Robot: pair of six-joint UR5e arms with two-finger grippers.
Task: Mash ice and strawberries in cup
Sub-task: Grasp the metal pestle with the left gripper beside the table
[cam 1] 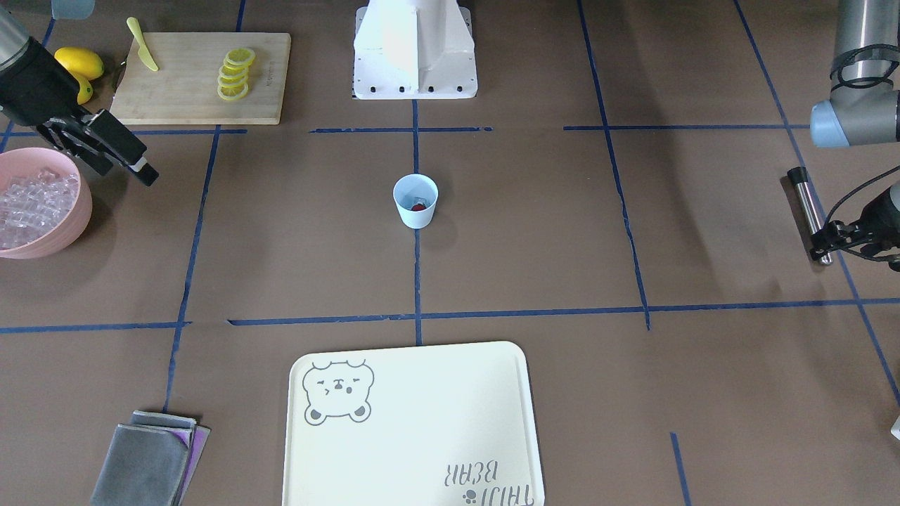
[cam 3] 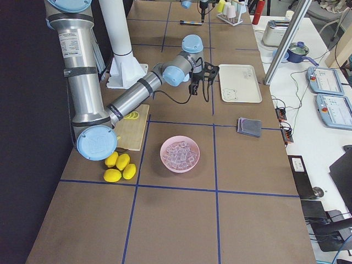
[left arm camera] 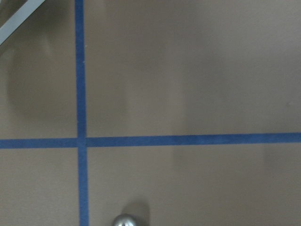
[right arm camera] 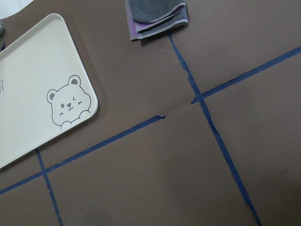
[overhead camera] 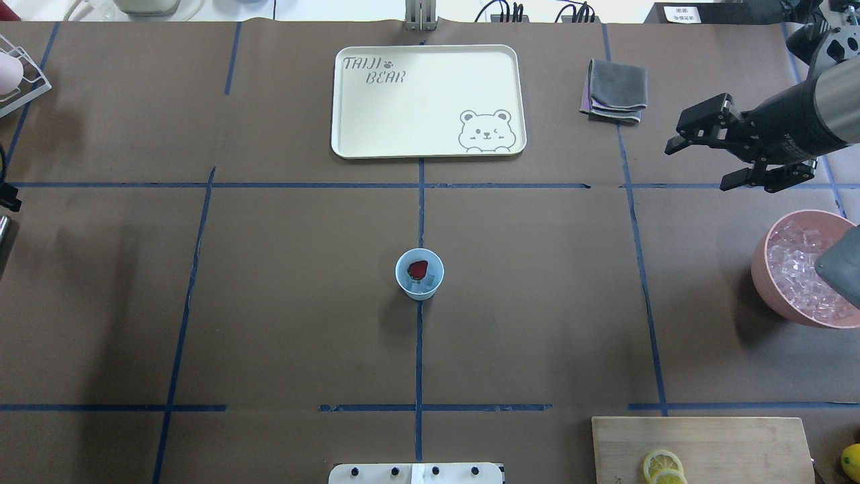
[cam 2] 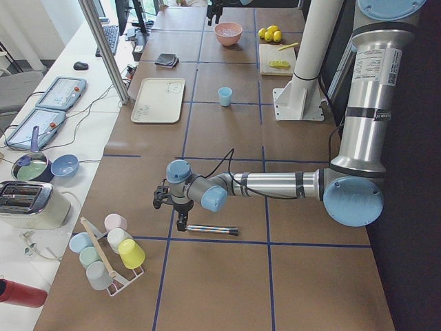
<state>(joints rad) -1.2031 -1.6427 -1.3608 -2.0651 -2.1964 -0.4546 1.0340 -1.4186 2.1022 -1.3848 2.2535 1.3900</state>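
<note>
The light-blue cup (cam 1: 415,202) stands upright at the table's middle and also shows in the overhead view (overhead camera: 419,273). Inside it lie the dark-red strawberry (overhead camera: 418,269) and a few ice cubes (overhead camera: 426,286). More ice (cam 1: 34,202) fills the pink bowl (overhead camera: 762,269). My right gripper (overhead camera: 700,165) is open and empty, hovering beyond the bowl, far from the cup. My left gripper (cam 1: 826,242) hangs low over the far end of a metal muddler (cam 1: 808,211) lying on the table. It is open.
A cream bear tray (cam 1: 411,429) and folded grey cloths (cam 1: 151,460) lie on the operators' side. A cutting board (cam 1: 200,77) with lemon slices and a yellow knife, and whole lemons (cam 1: 79,63), sit by the robot base. A rack of cups (cam 2: 110,248) stands at the left end.
</note>
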